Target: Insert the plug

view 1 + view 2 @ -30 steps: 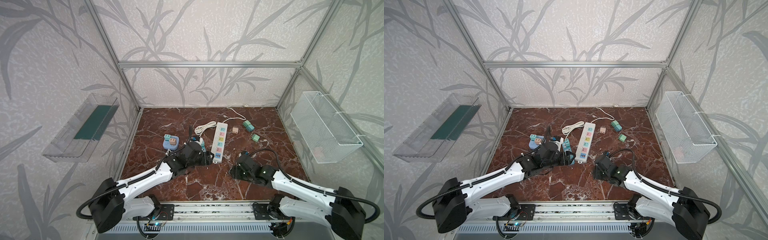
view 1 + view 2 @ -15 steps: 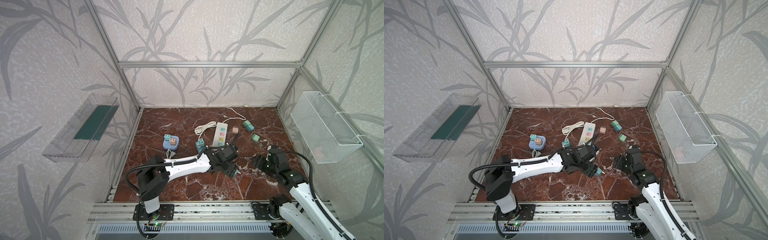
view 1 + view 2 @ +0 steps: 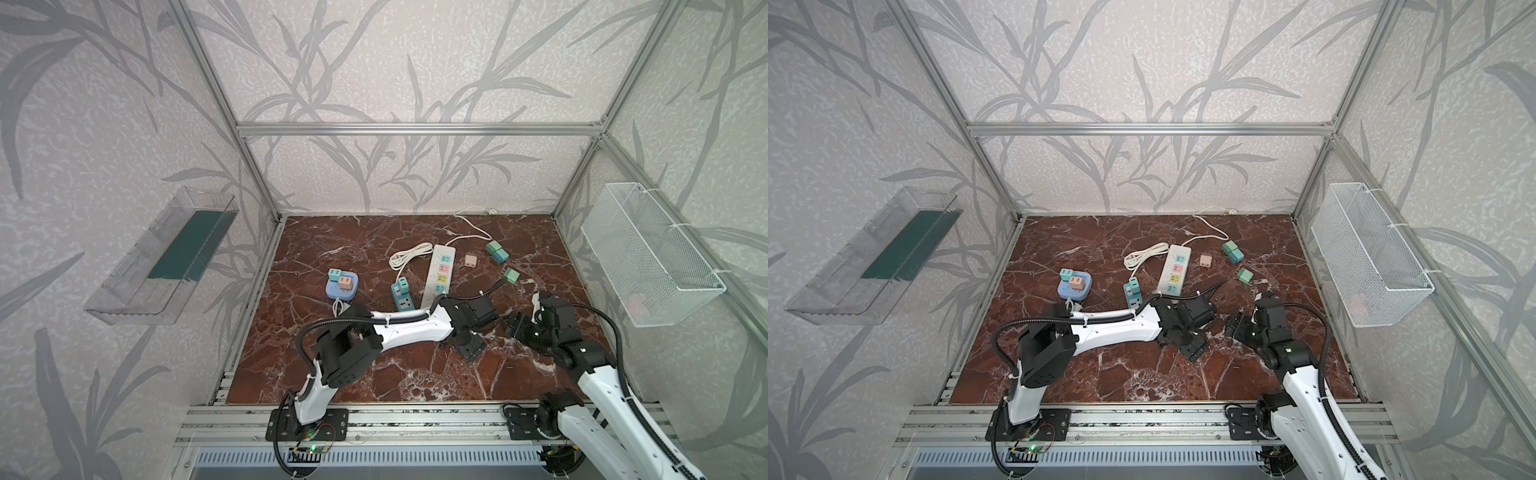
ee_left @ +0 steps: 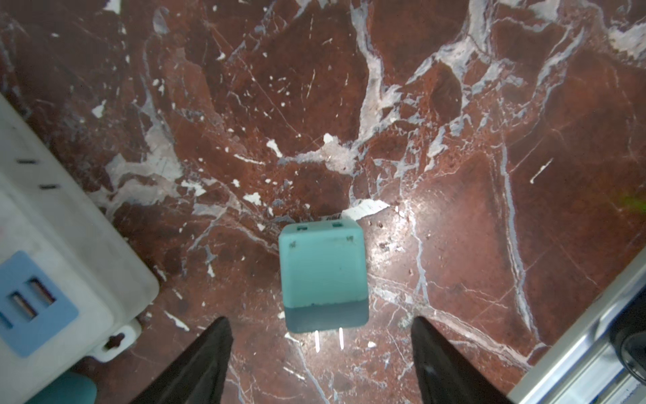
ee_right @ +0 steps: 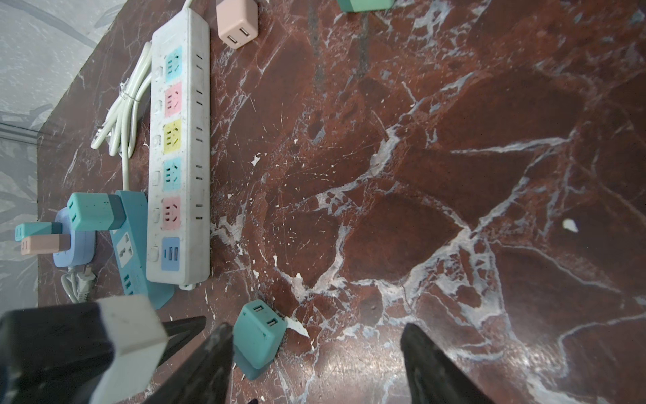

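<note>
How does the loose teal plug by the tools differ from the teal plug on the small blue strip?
The loose teal plug lies on its side on the marble, prongs bare; the seated teal plug stands in the small blue strip, prongs hidden. The loose one lies past the USB end of the white strip; the seated one sits alongside it. Both are teal cubes with a darker base and two USB ports.

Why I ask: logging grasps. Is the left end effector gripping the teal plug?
No, the teal plug lies free on the marble, clear of both fingers.

Teal plug [image 4: 323,269], red-brown white-veined marble table [image 4: 454,105], white power strip [image 5: 201,140]
</note>
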Robot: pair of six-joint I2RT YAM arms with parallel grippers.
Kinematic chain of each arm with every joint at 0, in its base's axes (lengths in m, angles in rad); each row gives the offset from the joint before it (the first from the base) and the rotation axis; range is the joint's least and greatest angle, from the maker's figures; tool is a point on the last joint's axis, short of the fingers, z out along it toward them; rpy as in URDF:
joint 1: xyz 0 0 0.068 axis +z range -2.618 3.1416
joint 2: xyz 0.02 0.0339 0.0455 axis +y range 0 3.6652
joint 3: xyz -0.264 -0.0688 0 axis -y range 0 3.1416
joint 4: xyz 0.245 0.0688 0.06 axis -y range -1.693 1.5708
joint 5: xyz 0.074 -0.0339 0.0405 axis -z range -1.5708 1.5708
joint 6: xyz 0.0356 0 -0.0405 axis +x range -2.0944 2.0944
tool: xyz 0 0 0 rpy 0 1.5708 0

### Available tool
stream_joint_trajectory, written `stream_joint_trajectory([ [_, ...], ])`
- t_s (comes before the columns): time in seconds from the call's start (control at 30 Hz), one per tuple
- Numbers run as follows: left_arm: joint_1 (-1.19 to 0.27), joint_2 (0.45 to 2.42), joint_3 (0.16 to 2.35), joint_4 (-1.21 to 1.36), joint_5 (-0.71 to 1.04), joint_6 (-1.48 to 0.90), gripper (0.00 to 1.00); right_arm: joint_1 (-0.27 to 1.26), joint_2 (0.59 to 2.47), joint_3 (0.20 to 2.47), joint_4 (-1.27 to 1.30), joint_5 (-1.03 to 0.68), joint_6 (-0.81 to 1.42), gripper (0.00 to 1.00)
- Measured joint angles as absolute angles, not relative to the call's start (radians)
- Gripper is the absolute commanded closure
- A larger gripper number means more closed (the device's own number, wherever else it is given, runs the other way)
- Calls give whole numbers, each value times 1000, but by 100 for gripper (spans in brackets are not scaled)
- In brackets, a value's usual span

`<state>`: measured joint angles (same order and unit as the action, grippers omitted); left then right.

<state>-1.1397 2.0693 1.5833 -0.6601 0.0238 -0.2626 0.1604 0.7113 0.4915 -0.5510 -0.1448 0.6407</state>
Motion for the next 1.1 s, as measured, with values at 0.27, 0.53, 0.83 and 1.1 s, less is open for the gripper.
stream_joint_trajectory([
  [0.27, -1140, 2169, 1687, -710, 22, -239, 35, 155, 694, 492, -553, -147, 602, 32],
  [0.53, -1142, 2215, 1717, -754, 6, -238, 49, 154, 689, 492, -556, -147, 576, 38],
  [0.83, -1146, 2192, 1671, -722, -15, -235, 67, 153, 663, 505, -585, -148, 556, 42],
  [1.1, -1145, 1866, 1208, -356, -7, -229, 75, 153, 654, 564, -612, -207, 531, 49],
])
